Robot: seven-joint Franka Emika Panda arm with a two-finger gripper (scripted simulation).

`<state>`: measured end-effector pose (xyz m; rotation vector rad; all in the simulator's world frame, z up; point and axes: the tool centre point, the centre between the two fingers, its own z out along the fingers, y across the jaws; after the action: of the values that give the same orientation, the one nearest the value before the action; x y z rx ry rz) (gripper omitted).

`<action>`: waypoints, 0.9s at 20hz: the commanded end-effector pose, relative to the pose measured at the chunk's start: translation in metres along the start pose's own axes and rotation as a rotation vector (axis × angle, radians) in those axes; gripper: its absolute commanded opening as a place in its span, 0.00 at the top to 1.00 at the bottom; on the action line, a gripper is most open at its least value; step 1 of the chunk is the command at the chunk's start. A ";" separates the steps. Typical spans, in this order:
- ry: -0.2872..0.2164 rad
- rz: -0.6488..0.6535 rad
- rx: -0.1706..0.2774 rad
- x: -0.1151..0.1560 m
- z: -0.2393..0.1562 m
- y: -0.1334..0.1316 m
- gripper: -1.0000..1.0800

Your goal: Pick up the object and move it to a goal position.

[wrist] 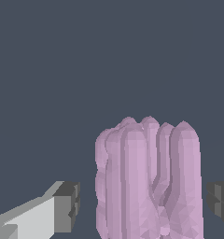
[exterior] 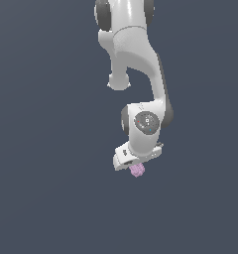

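Ridged pink-lilac block [wrist: 149, 179] btwn hand [wrist: 144, 205] pads, gaps either side.

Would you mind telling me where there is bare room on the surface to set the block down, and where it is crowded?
Nearly everything is free: the dark surface runs unbroken on the exterior view's left and right of the arm, and below the gripper. The only crowded spot is at the gripper itself, where the pink block sits between its fingers, with gaps showing either side.
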<state>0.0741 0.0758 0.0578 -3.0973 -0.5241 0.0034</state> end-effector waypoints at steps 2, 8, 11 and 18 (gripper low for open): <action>0.002 0.000 -0.001 0.002 0.000 0.000 0.04; 0.002 0.000 -0.001 0.002 0.000 0.000 1.00; 0.002 0.000 -0.001 0.002 0.000 0.000 1.00; 0.004 0.000 -0.001 0.004 -0.011 0.003 1.00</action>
<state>0.0771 0.0751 0.0639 -3.0974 -0.5249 -0.0005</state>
